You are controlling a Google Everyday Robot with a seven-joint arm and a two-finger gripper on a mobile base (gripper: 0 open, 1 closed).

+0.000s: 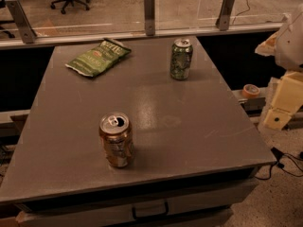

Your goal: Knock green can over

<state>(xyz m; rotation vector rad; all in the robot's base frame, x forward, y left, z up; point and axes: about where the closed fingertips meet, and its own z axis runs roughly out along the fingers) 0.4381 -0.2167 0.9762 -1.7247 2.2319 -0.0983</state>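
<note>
- the arm (292, 41) was white, with a smooth rounded shell, cut off by the right edge of the view
- the gripper (283, 105) sat just beneath it at that same right edge, pale cream-yellow, made of blocky squared pieces

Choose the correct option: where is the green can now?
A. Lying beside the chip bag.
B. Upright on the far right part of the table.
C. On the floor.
B: the green can stands upright on the table, far right, while the gripper is beyond the table's right edge, apart from it.
</note>
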